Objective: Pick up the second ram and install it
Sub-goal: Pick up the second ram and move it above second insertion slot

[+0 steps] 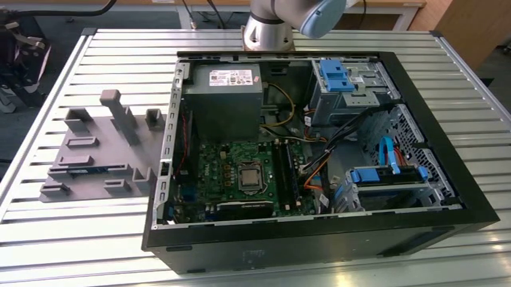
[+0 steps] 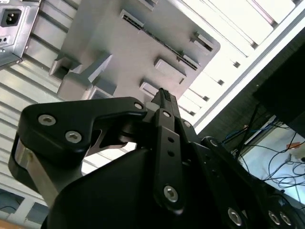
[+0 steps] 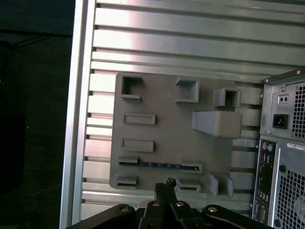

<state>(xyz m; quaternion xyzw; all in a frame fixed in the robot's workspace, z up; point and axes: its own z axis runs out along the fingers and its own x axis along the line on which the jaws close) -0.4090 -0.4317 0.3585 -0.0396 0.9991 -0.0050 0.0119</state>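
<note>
First wrist view: long, narrow dark blue-green memory stick [image 3: 157, 164] is standing edgewise in grey plastic fixture [image 3: 167, 129]; black gripper [image 3: 165, 185] is hovering over it, jaws closed, holding nothing.

Overlooked the bench [image 1: 80, 239] steeply in the exterior view. Faced the grey fixture [image 3: 162, 138] [image 2: 119, 52] from above in both wrist views.

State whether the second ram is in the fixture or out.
In: the second ram stands on edge between the grey fixture's end blocks, not held.
</note>
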